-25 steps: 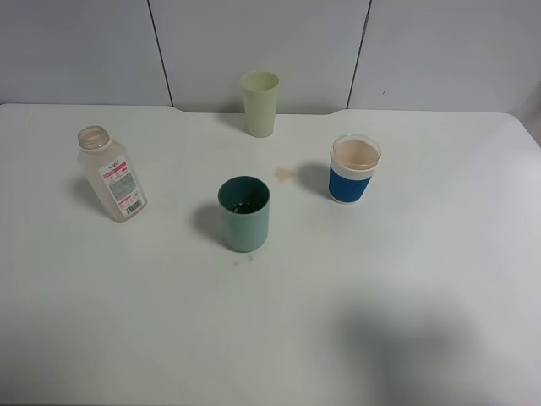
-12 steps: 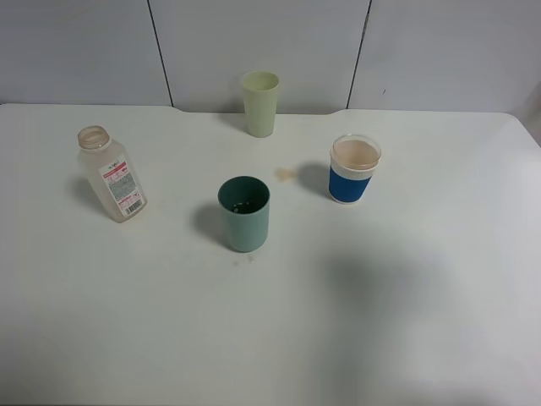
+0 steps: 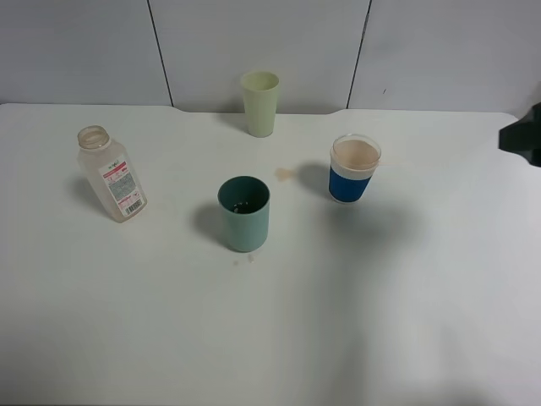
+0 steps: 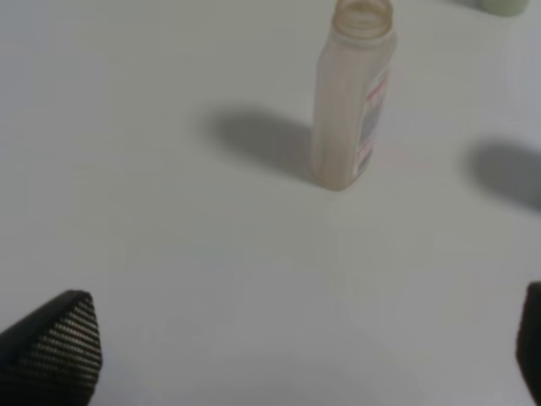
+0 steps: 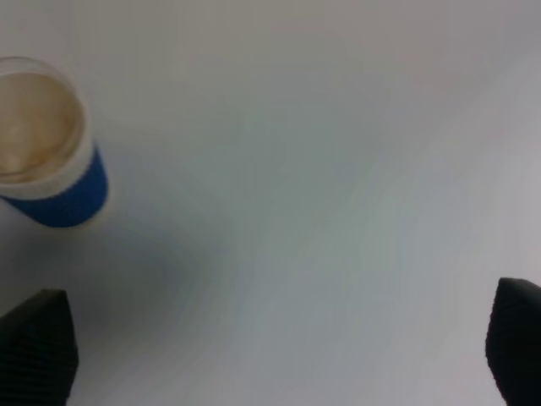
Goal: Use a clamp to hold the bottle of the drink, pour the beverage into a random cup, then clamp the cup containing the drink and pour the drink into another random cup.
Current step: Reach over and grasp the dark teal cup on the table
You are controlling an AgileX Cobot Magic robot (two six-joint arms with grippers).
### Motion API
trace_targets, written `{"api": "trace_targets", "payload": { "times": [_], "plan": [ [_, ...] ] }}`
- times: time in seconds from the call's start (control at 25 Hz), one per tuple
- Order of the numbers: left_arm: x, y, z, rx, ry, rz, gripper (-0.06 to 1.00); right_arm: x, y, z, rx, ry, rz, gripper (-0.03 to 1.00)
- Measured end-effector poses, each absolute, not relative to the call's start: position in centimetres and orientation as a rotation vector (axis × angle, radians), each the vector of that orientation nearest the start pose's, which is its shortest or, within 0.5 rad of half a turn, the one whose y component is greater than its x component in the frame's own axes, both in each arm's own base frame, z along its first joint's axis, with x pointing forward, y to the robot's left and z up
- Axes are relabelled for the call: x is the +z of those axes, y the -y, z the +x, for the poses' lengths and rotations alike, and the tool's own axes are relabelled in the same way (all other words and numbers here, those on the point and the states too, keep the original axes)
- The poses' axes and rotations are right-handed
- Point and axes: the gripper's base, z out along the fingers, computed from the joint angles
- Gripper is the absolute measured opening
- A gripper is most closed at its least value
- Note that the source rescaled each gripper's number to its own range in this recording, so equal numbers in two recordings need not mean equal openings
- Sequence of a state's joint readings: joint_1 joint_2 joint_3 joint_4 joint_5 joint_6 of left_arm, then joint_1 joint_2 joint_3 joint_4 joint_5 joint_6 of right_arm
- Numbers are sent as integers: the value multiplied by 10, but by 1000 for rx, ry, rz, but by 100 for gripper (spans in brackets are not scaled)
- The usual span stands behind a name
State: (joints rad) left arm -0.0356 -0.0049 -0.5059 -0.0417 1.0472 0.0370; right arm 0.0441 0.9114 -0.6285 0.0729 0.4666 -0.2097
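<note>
The clear bottle with its red and white label stands uncapped at the table's left and looks nearly empty; it also shows in the left wrist view as the bottle. My left gripper is open, well short of it, with bare table between the fingers. The teal-green cup stands mid-table with only a trace inside. The blue-banded clear cup holds the brown beverage. My right gripper is open and off to one side of that cup, holding nothing.
A pale yellow-green cup stands at the back by the wall. A small brown spill lies between the cups, and drops lie in front of the teal cup. A black part of the right arm shows at the right edge.
A black part of the right arm has come into the high view at the right edge. Its shadow has slid from the lower table up toward the blue-banded cup. Nothing on the table moved.
</note>
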Motion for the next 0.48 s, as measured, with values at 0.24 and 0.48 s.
{"api": "trace_targets", "payload": {
  "times": [0.24,0.48],
  "plan": [
    [280,3,-6,-50,-2018,75,100,273,-60,196,106,-2176,-487,83],
    [280,3,-6,-49,-2018,76,100,247,-103,202,189,-2210,-701,83]
  ]
}}
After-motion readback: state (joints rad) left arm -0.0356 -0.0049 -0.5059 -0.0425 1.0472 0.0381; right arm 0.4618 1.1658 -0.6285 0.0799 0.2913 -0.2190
